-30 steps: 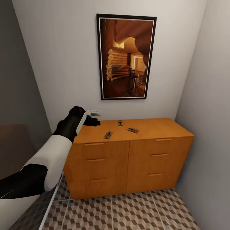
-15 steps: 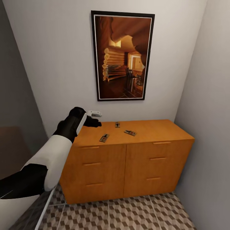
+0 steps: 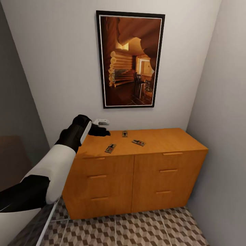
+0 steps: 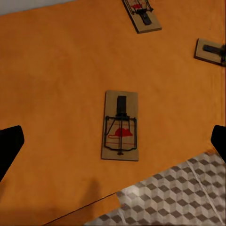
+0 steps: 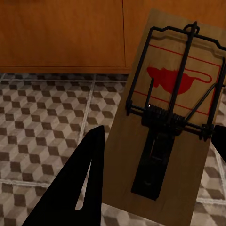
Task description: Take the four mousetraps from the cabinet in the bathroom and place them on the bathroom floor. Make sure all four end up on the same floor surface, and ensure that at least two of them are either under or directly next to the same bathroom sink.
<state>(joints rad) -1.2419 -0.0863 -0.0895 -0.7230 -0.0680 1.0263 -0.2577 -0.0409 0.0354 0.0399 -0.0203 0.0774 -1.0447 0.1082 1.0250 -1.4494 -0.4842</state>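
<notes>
The right wrist view shows the right gripper (image 5: 157,141) clamped on a mousetrap (image 5: 172,117) above the bathroom floor (image 5: 42,122). The left gripper (image 4: 113,141), fingers apart, hovers over the cabinet (image 3: 160,136), extended above three mousetraps (image 4: 121,125).

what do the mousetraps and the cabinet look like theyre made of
Mousetraps: a flat pale-brown board, seemingly bare wood with a matte face, carrying thin dark wire and a coiled spring that look like metal, plus a red printed mouse mark.

Cabinet: orange-brown wood or wood veneer, smooth with a slight sheen and faint grain; its handles look like the same material. As a render, the exact finish stays uncertain.
</notes>
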